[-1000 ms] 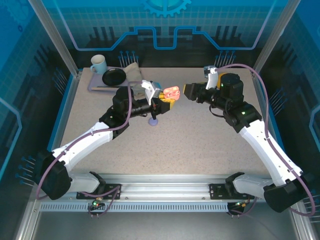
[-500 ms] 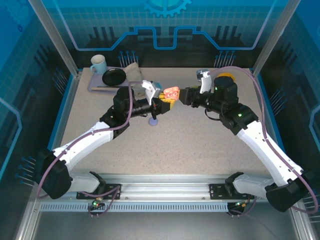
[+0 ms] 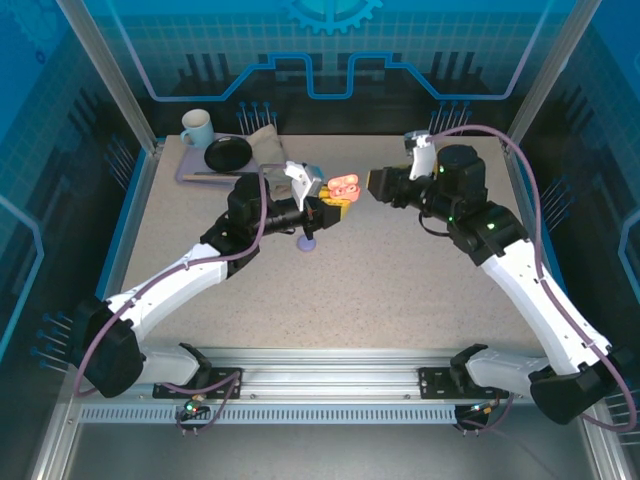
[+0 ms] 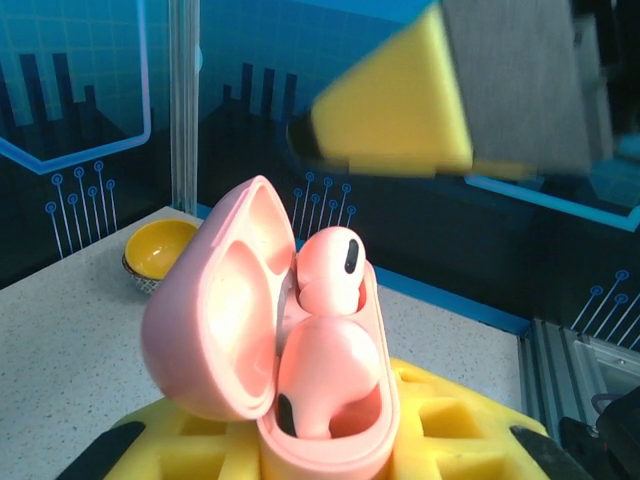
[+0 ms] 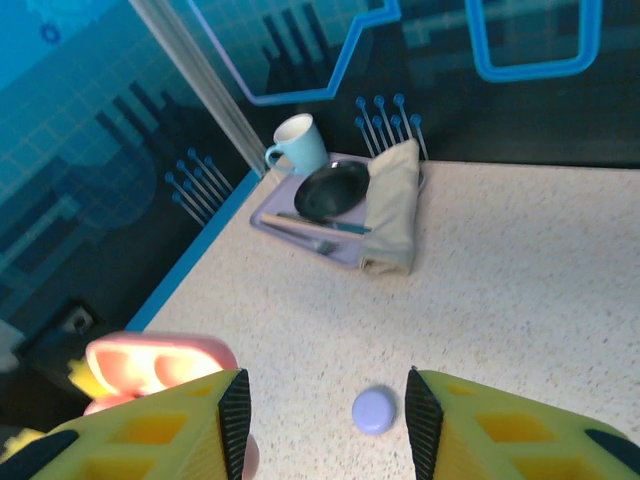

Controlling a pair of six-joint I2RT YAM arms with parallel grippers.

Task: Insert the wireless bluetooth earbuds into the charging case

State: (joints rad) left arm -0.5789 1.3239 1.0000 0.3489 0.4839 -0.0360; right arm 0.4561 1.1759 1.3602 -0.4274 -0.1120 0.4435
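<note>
Within left end effector (image 3: pixel 330 207), open pink charging case (image 4: pixel 220 330)

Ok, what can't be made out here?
Left wrist: case bottom cut by the lower edge; lower bud partly sunk behind its wall; a blurred finger overhead.
Top: buds in the case too small to count.
Right wrist: case partly behind the right hand.
</note>
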